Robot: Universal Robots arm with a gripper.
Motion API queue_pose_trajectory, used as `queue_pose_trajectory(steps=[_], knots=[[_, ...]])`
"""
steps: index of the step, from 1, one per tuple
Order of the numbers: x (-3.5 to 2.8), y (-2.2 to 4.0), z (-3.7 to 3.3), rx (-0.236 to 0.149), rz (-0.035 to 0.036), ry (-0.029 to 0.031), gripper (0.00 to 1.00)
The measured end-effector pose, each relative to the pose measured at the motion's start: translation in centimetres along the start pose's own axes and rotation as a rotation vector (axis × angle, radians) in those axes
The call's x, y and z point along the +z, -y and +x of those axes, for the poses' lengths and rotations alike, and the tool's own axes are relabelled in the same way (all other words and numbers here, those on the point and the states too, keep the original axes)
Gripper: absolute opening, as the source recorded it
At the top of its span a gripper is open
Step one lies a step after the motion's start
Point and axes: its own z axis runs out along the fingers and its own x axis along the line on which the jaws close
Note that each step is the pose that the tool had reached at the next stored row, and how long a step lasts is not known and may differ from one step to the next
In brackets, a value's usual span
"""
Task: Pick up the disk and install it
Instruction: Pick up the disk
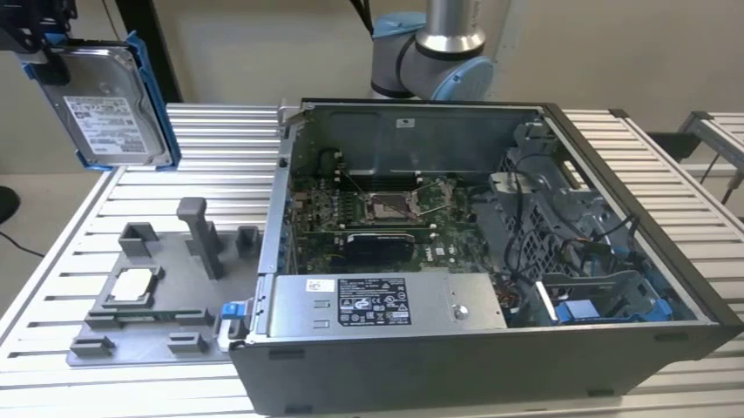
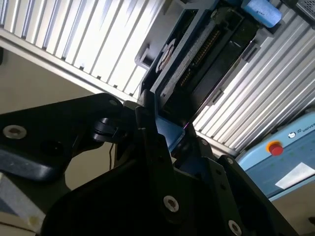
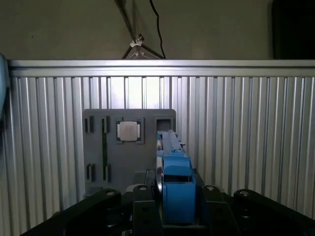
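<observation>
The pincer [image 3: 175,204] is clamping the disk [image 1: 111,100] by one end of its blue carrier frame [image 3: 174,177]. Its black fingers [image 3: 142,210] are pressing in on either side of the plastic, with no gap showing between them and the frame. Gripping the frame rather than the metal body is, I judge, keeping the fingers off the label, and is leaving the rest of the drive free beyond the grip. In the exterior view the disk is hanging upright in the air, label turned toward the camera. It is hanging above the far corner of the bench [image 1: 209,139] on the exterior view's left, touching nothing beneath it and sitting well apart from the open computer case [image 1: 489,261]. The height is giving it clearance over the grey fixture plate [image 1: 157,326], which is lying near the bench's near corner on the same side. The plate's upright posts [image 1: 192,222] are standing bare, while the small square chip [image 1: 131,286] is resting in its own pocket. From this I judge that the pick-up is done. The case is lying on its side with the panel off and its boards facing up, which is leaving its interior open from above. The disk is not yet sitting inside it.
</observation>
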Motion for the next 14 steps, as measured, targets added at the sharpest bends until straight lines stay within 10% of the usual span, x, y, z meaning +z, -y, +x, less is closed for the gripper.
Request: queue_pose_trajectory(steps=[14], knots=[[-2.73, -0.01, -0.03, 0.000, 0.0000, 0.0000, 0.00]])
